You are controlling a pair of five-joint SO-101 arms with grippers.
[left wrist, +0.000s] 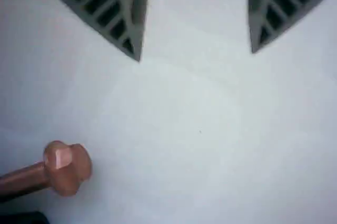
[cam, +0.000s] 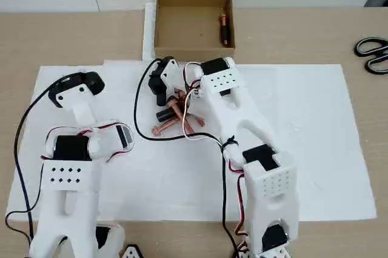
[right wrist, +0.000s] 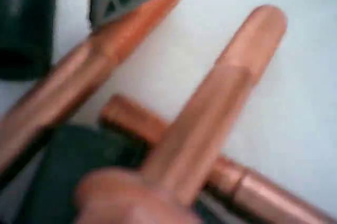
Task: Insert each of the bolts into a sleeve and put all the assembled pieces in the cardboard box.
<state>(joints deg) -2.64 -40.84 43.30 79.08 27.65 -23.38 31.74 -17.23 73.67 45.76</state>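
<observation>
Bolts (cam: 174, 116) lie crossed among dark sleeves (cam: 165, 114) just short of the cardboard box (cam: 188, 25) (one copper piece (cam: 224, 26) already inside), outermost bolt's head away from the box, shank slanting toward it; right pincer (cam: 170, 95) directly over them, grip cannot be told; left pincer (left wrist: 196, 53) spread, farther off.

My right claw (cam: 165, 91) hangs over the heap of bolts (cam: 176, 109) and sleeves (cam: 165, 114) on the paper sheet (cam: 303, 137), and the cardboard box (cam: 194, 51) sits just beyond it with one assembled piece (cam: 224, 26) inside. My left claw (left wrist: 192, 50) stands well apart from that heap, over bare sheet, one bolt head (left wrist: 66, 167) nearby.
</observation>
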